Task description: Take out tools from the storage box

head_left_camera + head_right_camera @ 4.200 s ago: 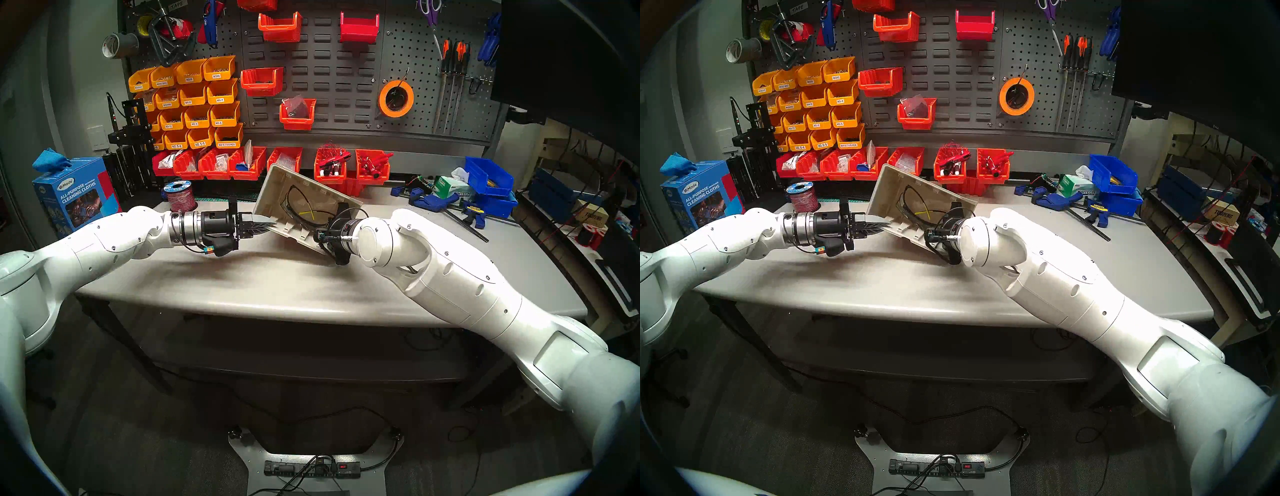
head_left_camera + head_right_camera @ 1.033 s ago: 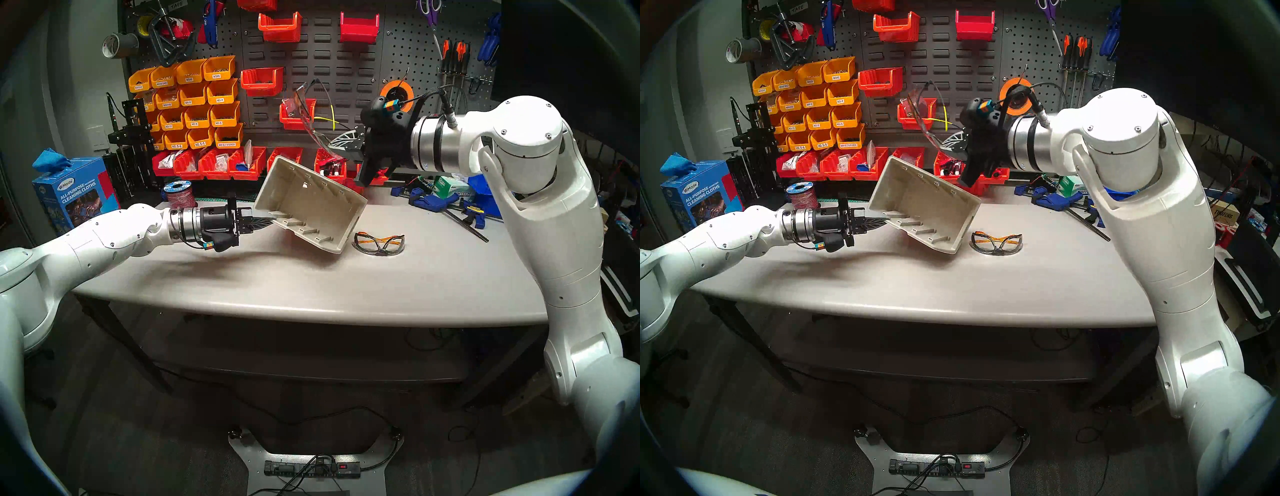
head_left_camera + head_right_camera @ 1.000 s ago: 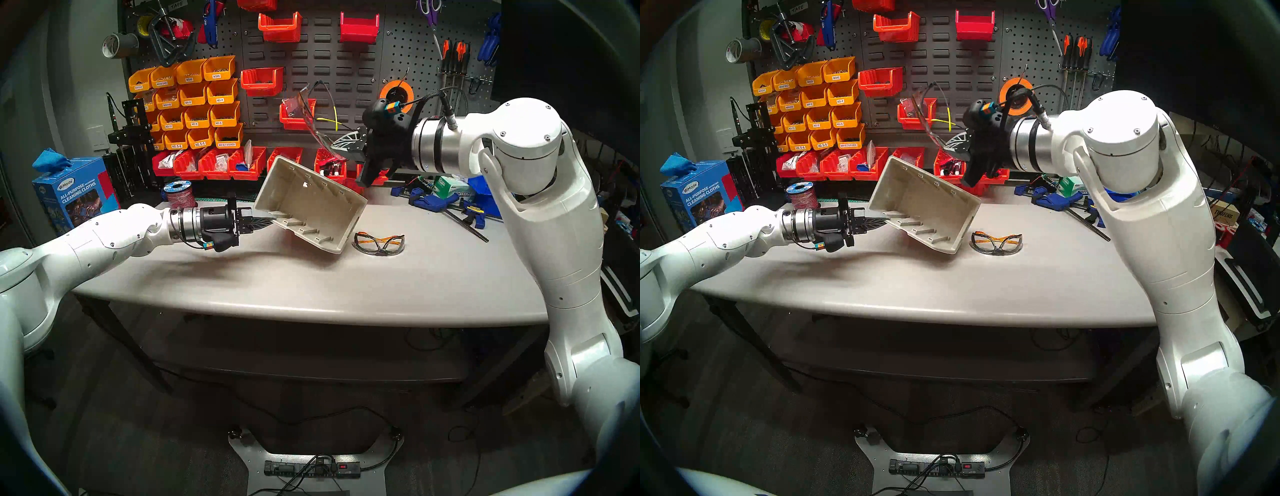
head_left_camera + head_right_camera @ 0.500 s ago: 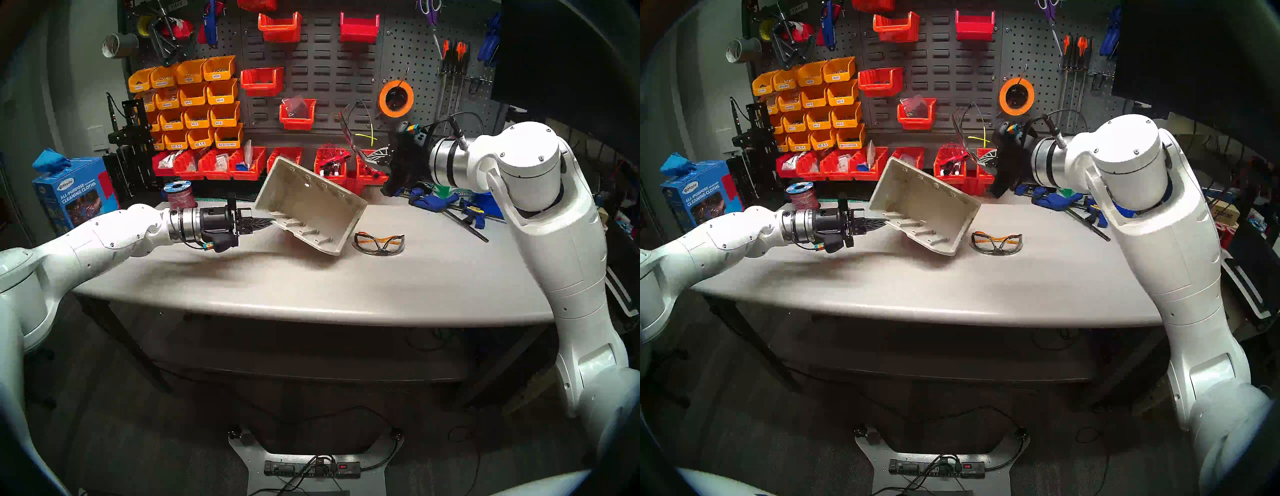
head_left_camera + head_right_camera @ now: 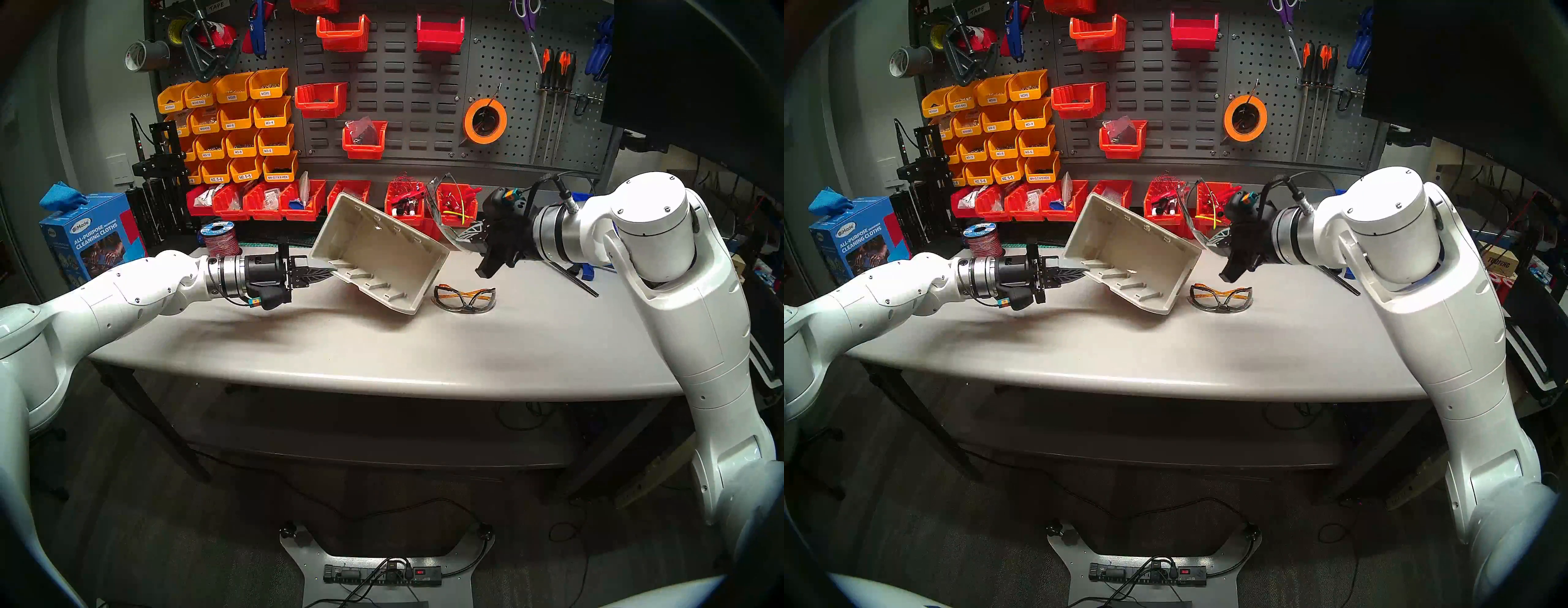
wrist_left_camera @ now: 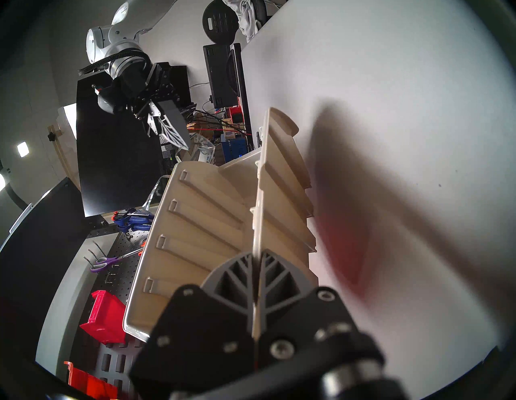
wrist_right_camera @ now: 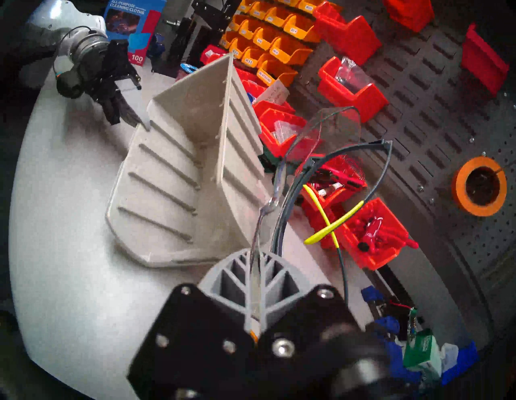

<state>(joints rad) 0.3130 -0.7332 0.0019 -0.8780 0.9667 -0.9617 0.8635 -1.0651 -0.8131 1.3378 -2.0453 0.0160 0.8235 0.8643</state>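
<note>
The beige storage box (image 5: 1136, 259) is held tilted above the grey table (image 5: 1123, 352), its lower long wall pinched near the left corner between the closed fingers of the left gripper (image 5: 1076, 271), and its open interior is seen bare. Just to the right of the box, the orange-and-black safety glasses (image 5: 1221, 297) are laid on the table, apart from its lower right corner. Above and to the right of the box, the grey-armed safety glasses with yellow accents (image 5: 1197, 220) are clamped by the lens in the right gripper (image 5: 1216, 243), clear of the table and in front of the red bins (image 5: 1212, 204).
</note>
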